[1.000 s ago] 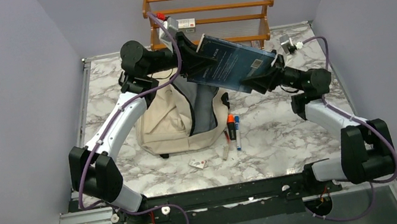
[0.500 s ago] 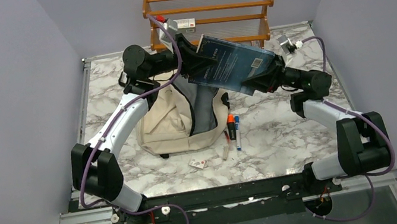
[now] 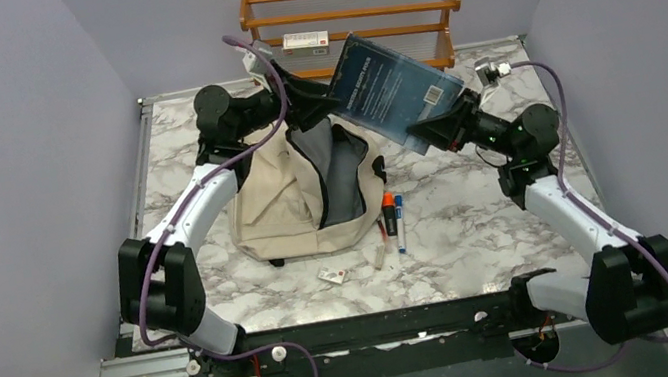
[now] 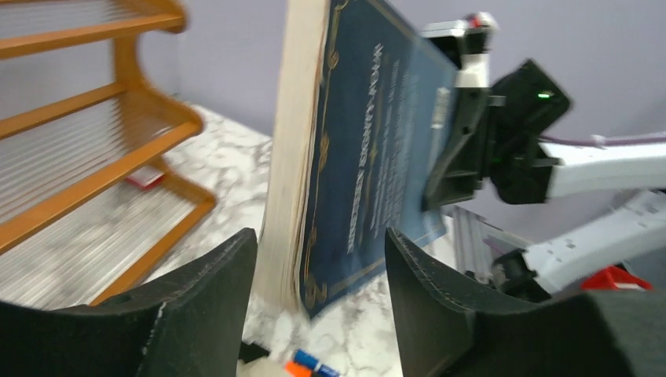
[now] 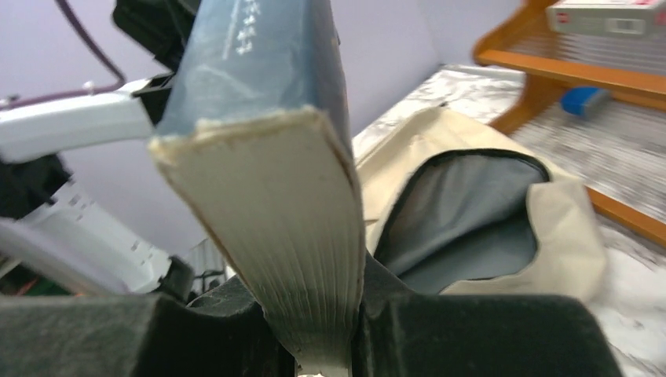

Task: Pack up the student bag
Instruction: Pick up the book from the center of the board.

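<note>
Grey-veined white marble counter, boxed in by plain lilac walls; wooden rack at the far edge. Left of centre, student bag lying with mouth gaping, grey lining showing. Above it, blue book pinched at its right end by right pincer; left pincer spread, just beside the book's left edge. Markers right of the bag.

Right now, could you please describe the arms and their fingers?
The left arm and right arm have white shells with bulky black joint housings, each trailing a purple cable. The fingers are broad, matte black. A green light marks the right wrist.
</note>
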You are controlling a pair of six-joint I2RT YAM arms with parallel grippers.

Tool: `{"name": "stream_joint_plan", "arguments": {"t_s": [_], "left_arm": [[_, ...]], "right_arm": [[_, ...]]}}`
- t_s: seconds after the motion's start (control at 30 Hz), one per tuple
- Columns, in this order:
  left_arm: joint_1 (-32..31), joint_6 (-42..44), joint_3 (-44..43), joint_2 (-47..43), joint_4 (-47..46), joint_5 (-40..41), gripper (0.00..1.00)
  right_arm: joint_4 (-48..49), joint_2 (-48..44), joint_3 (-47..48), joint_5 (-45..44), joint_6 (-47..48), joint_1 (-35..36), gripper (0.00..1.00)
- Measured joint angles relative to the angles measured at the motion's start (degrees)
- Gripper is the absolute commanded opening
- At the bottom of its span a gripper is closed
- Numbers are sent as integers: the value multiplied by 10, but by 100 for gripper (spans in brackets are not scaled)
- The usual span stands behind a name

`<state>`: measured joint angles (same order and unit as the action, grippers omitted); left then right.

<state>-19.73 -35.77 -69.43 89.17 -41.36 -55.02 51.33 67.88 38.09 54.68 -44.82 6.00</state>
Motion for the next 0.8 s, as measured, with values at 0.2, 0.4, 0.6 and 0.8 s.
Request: {"name": "stream_joint_plan", "arguments": {"t_s": [0.2,0.4,0.6,0.8], "left_arm": [[34,90,0,0,134,77,65],[16,230,-91,45,357,183,65],[-63,346,-102,75,523,375,65],[-131,397,-115,127,610,547,65]], "right_arm": [[-228,-39,35,-137,87,-1,1],[-394,-41,48,-256,134,-4,0],[-454,-41,48,-293,143,-4,0],[-456,-40,48,-299,143,-4,0]]}}
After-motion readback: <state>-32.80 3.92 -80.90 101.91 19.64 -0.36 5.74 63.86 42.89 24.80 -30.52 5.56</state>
